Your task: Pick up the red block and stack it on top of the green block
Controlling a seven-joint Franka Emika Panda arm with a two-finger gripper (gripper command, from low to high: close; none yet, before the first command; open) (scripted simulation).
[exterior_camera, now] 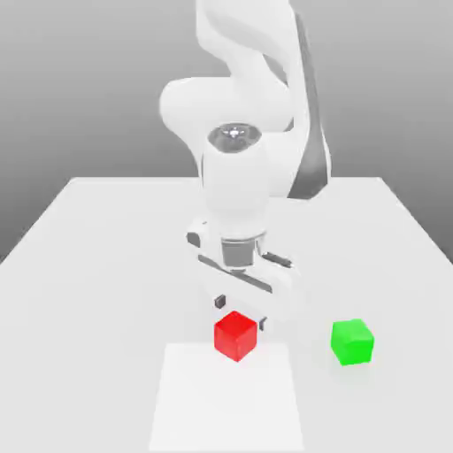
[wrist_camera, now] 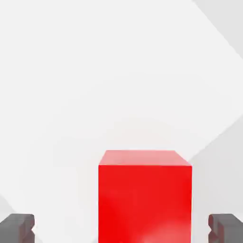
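Note:
The red block (exterior_camera: 235,335) rests on the white table (exterior_camera: 80,265), near the front middle in the exterior view. My gripper (exterior_camera: 241,311) hangs open just above and behind it, one dark fingertip on each side. Through the hand camera the red block (wrist_camera: 144,197) sits off-centre in the gap, close to the right fingertip, and both dark fingertips (wrist_camera: 16,228) stand apart from its side faces without touching. The green block (exterior_camera: 352,341) lies on the table toward the exterior view's right of the red one, roughly two block widths away.
A paler square patch (exterior_camera: 226,403) marks the tabletop in front of and under the red block. The white arm (exterior_camera: 252,133) rises behind the blocks from the table's far side.

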